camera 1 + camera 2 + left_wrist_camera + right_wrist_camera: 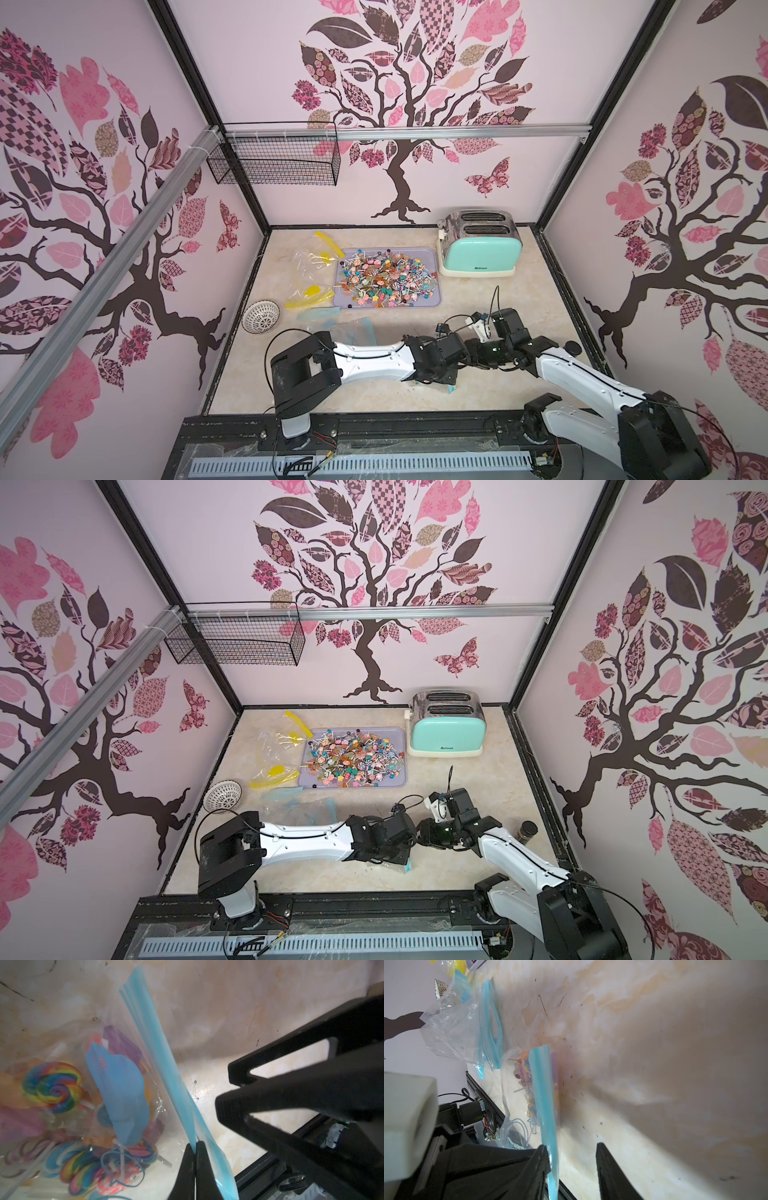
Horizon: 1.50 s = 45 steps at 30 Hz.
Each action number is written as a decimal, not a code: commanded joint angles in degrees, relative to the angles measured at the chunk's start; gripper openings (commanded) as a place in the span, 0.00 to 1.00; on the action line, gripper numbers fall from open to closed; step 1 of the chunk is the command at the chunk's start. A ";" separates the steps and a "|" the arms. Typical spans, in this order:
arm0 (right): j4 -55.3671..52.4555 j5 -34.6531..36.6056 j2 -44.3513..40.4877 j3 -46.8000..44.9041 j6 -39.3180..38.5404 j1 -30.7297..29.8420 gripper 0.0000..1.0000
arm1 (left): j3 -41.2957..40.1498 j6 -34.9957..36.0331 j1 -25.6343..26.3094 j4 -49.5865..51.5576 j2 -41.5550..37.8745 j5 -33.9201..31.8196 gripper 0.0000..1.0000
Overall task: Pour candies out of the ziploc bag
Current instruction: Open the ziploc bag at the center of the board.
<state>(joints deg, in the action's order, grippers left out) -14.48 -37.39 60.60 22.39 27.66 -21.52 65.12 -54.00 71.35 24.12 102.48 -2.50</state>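
— Marbled tabletop [519, 299], walls papered with pink and brown trees. What's lying about?

— At 12 o'clock on the table there's a lilac tray [430, 254] heaped with candies [386, 278] on thin white sticks. A mint toaster [482, 249] stands at 1 o'clock, just beside the tray. Crumpled yellow-zip bags [309, 270] lie at the tray's 9 o'clock, and a flat blue-zip bag [345, 324] at its 7 o'clock. A white lattice bowl [261, 316] sits at 9 o'clock, near the wall.

— And the bag with sweets inside?

— Around 5 o'clock, near the front edge, under the left arm's wrist. From above only a blue scrap [452, 388] shows there. I take it for the zip end, though it's too small to be sure. The left wrist view is clearer: a clear bag [72, 1051] lies on the table, holding swirled lollipops [52, 1086] and other sweets, with its blue zip strip [164, 1064] standing on edge.

— Left gripper?

— The left gripper [195, 1142] is clamped tight on the end of that strip, the plastic pinched between its tips.

— Right one?

— The right gripper [571, 1146] gapes, holding nothing. The strip runs just beyond its fingertips, touching neither finger [537, 1167].
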 commanded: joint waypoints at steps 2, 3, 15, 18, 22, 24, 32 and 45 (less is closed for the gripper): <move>0.92 -2.36 -0.27 0.02 -0.85 -1.13 0.42 | 0.04 -0.23 0.01 -2.07 -0.01 -0.46 0.00; 0.96 -2.41 -0.02 0.02 -0.87 -1.31 0.42 | 0.02 -0.23 -0.10 -2.13 -0.16 -0.54 0.00; 1.29 -0.42 3.91 0.48 -1.29 -2.67 0.32 | 0.36 0.08 -0.13 -1.97 -0.49 -0.76 0.00; 1.39 0.36 4.34 0.46 -1.29 -2.69 0.28 | 0.40 0.03 -0.09 -1.97 -0.64 -0.79 0.00; 3.00 -0.22 5.74 0.79 -1.02 -2.83 0.25 | 0.27 0.03 -0.01 -2.15 -0.71 -0.71 0.00; 4.09 -1.19 6.64 1.14 -0.70 -2.82 0.23 | 0.21 -0.05 -0.03 -2.22 -0.70 -0.61 0.00; 8.79 -5.81 9.97 2.32 0.59 -3.01 0.19 | -0.09 -0.11 -0.10 -2.41 -1.23 -0.58 0.00; 11.63 -7.68 13.56 2.11 0.98 -4.40 0.16 | -0.58 -0.44 -0.06 -1.71 -2.34 -2.13 0.00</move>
<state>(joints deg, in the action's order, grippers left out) -3.38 -43.72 73.19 22.98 28.69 -25.02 64.66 -54.22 71.33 23.55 102.35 -3.22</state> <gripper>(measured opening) 0.162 0.049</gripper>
